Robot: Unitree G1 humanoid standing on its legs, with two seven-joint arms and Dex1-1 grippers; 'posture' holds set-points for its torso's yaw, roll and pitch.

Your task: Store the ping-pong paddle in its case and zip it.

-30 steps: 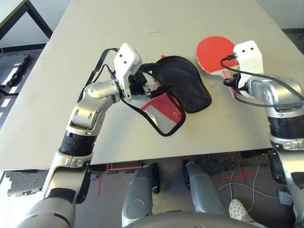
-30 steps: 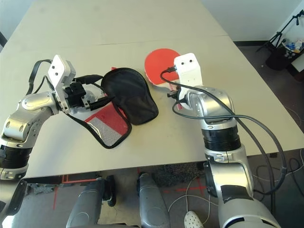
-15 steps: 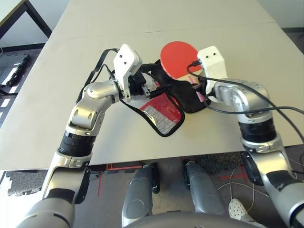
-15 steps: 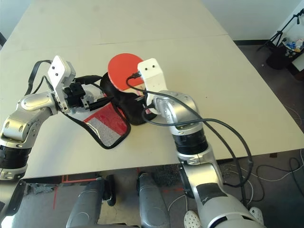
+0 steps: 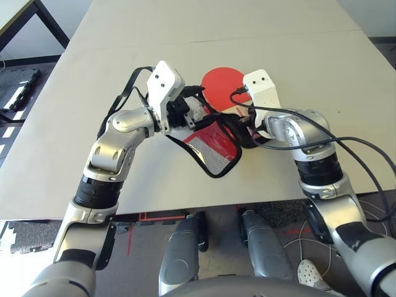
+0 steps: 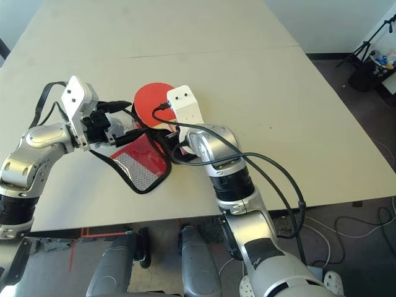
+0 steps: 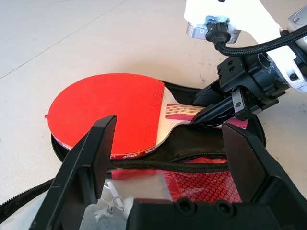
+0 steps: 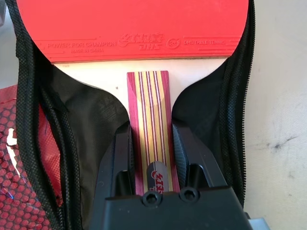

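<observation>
On the pale counter (image 5: 74, 124) the case (image 5: 213, 145) lies open, its red flap with a mesh patch folded toward the near edge and its black lining showing beyond. The paddle (image 5: 221, 86) lies with its round red face over the far part of the case. The left hand (image 5: 198, 114) is at the case's left edge, a black strap looping behind its wrist. The right hand (image 5: 250, 124) reaches in from the right, at the paddle's near side over the lining.
</observation>
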